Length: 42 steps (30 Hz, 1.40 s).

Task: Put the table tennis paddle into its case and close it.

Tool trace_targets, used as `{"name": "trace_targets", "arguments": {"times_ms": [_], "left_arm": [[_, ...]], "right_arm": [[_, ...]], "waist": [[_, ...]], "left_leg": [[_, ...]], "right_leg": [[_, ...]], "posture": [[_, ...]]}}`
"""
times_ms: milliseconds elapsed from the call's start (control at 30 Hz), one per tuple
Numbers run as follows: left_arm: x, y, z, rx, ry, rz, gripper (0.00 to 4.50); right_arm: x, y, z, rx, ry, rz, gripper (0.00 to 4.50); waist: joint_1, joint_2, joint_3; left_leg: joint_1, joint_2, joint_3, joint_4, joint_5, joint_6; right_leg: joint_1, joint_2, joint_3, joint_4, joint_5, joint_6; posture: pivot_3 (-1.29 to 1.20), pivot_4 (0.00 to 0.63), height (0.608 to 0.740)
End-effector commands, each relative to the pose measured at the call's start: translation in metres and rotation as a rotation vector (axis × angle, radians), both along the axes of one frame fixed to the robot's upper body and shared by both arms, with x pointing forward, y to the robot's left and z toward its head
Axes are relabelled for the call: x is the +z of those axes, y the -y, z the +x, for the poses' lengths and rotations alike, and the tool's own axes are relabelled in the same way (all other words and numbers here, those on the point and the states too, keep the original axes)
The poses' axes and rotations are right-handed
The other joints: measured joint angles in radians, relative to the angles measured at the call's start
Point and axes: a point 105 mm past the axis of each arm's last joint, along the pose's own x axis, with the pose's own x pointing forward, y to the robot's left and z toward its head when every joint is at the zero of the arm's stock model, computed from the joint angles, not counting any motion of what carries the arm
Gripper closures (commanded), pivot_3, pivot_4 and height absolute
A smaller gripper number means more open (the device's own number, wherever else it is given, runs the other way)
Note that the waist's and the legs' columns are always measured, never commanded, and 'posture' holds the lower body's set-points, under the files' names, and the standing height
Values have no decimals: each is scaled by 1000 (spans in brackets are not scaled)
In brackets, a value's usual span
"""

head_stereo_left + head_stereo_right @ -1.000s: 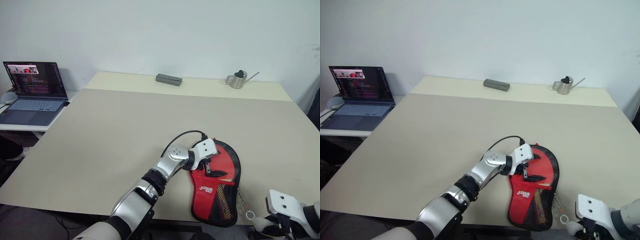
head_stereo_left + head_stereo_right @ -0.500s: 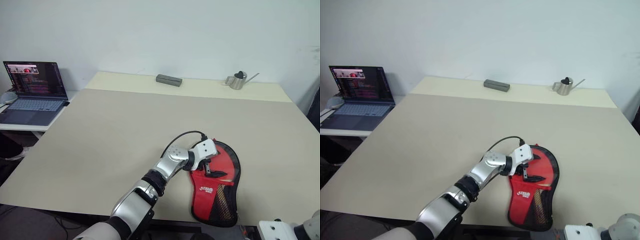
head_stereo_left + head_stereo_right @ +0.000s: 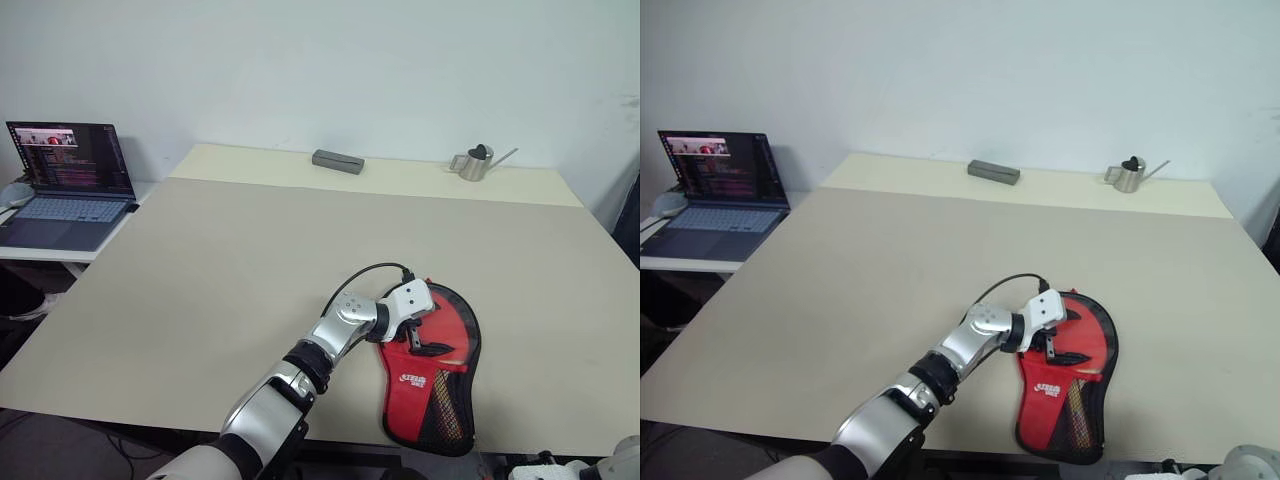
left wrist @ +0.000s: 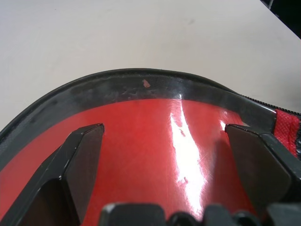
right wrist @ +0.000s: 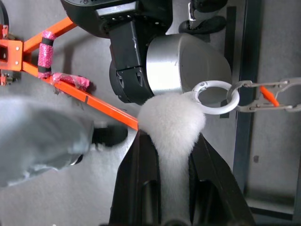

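Left gripper, fingers spread, pins case at table's five o'clock; right gripper, clamped on white charm, should drag zipper steadily.

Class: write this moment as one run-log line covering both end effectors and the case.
left end effector: open, over red paddle face | right end effector: shut on white ball charm | case: at table front edge

A laptop sits left; a grey block and small metal watering can far back.
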Motion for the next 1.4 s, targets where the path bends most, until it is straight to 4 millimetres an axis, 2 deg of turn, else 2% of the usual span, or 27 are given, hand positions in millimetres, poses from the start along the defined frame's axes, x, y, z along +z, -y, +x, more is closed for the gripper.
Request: {"name": "trace_targets", "arguments": {"times_ms": [33, 100, 233, 333, 400, 533, 700, 800, 900, 1033, 1167, 1233, 1400], "left_arm": [[-107, -63, -34, 103, -296, 356, 0], [-107, -62, -34, 102, -294, 356, 0], [-105, -59, -32, 103, -289, 351, 0], [-101, -58, -28, 118, -281, 336, 0], [-100, -58, -25, 130, -278, 332, 0], [-99, -59, -22, 140, -271, 334, 0], [-96, -56, -20, 143, -268, 323, 0], [-96, -56, -20, 145, -269, 321, 0], [-96, -58, -20, 148, -269, 323, 0], [-97, -59, -19, 149, -268, 326, 0], [-91, -56, -17, 144, -256, 307, 0], [-80, -51, -11, 136, -237, 263, 0], [-26, -41, 9, 103, -137, 97, 0]], "right_arm": [[8, -1, -3, -50, -64, 25, 3324], [16, -6, -1, -85, -79, 65, 2693], [41, -7, 14, -157, -92, 129, 2693], [73, 0, 51, -275, -9, 201, 2693], [89, 3, 66, -327, 16, 232, 2693], [121, 2, 80, -363, 25, 286, 2693], [124, 6, 86, -398, 9, 251, 2693], [118, 6, 74, -385, -59, 219, 2170], [116, 4, 72, -378, -62, 219, 1180], [124, 4, 78, -408, -48, 255, 44], [126, 13, 102, -463, 63, 273, 44], [127, 19, 116, -508, 114, 289, 44], [125, 35, 140, -563, 197, 292, 44]], "waist": [[0, 0, 0], [0, 0, 0], [-1, 0, 1], [-3, 1, 2], [-3, 1, 3], [1, 2, 5], [1, 7, 8], [1, 6, 7], [0, 7, 7], [0, 7, 7], [0, 8, 8], [-1, 8, 8], [-6, 18, 22]], "left_leg": [[0, 0, 0, 0, 0, 0], [1, 0, 0, 0, 0, 0], [2, 0, 1, 0, 0, 0], [4, 0, 1, 0, 0, 0], [5, 0, 2, 0, 0, 0], [4, 0, 0, 0, 0, 0], [4, 0, 1, 0, 0, 0], [4, 0, 1, 0, 0, 0], [4, 0, 1, 0, 0, 0], [4, 0, 1, 0, 0, 0], [4, 0, 1, 0, 0, 0], [4, 0, 1, 0, 0, 0], [1, 0, 2, 0, 0, 1]], "right_leg": [[0, 0, 0, 0, 0, 0], [1, 0, 0, 0, 0, 0], [2, 0, 0, 0, 0, 0], [2, -1, 0, 0, 0, 0], [3, -1, 0, 0, 1, 1], [3, -2, 1, 0, 0, 1], [3, -2, 1, 0, 0, 1], [3, -3, 1, 0, 0, 1], [3, -3, 1, 0, 0, 1], [2, -3, 1, 0, 0, 1], [2, -4, 1, 0, 0, 1], [2, -5, 0, 0, 0, 1], [-2, -6, 0, 0, 1, 1]], "posture": [[0, 150, 740], [0, 150, 740], [0, 150, 740], [0, 150, 740], [0, 150, 740], [0, 150, 740], [0, 150, 740], [0, 150, 740], [0, 150, 740], [0, 150, 740], [0, 150, 740], [0, 150, 740], [0, 150, 740]]}}
